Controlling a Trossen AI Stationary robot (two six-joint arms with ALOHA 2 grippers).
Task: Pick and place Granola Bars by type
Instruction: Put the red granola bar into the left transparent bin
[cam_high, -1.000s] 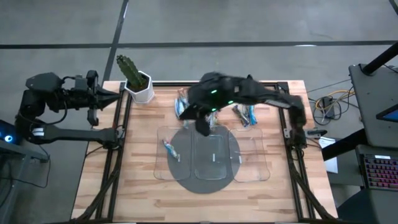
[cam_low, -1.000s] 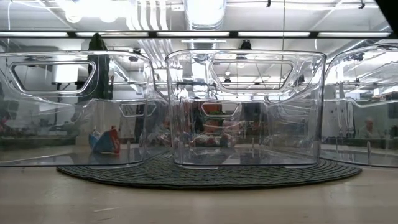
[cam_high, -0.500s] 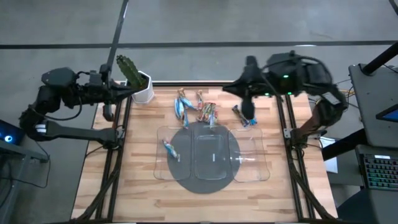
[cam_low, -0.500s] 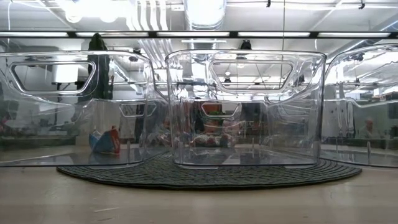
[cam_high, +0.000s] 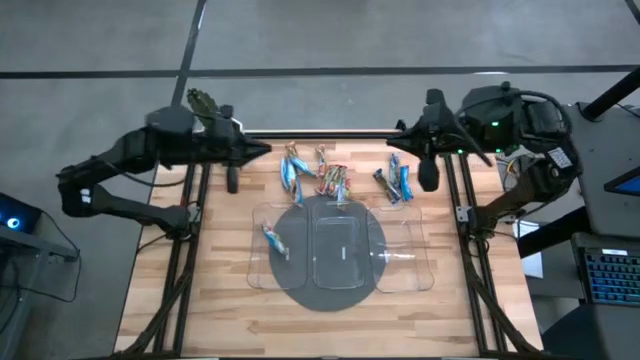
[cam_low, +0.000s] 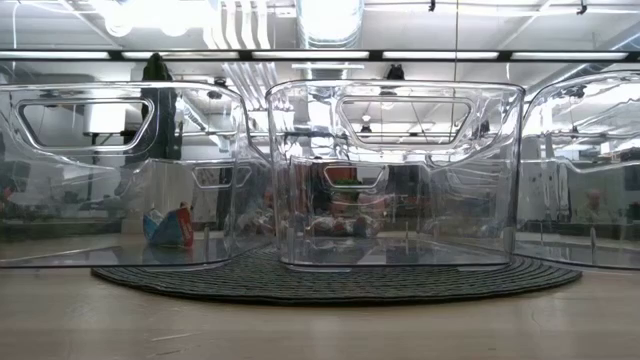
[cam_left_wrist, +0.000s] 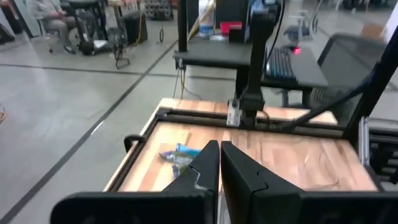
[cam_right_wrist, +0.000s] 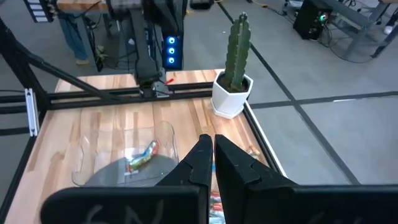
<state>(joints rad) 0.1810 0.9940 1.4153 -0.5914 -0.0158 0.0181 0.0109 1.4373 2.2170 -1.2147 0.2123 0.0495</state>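
High view — left tool (cam_high: 262, 150) hides cactus (cam_high: 203, 99) pot.

Both dark arms reach inward over the far edge, left hand (cam_high: 262, 149) and right hand (cam_high: 392, 128) each closed, fingers pressed together, holding nothing.

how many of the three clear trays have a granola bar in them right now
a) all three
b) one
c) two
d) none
b) Only the left clear tray holds a granola bar, a red-and-blue one; the middle tray and right tray show nothing inside, and the other bars lie loose on the wooden table beyond the trays.
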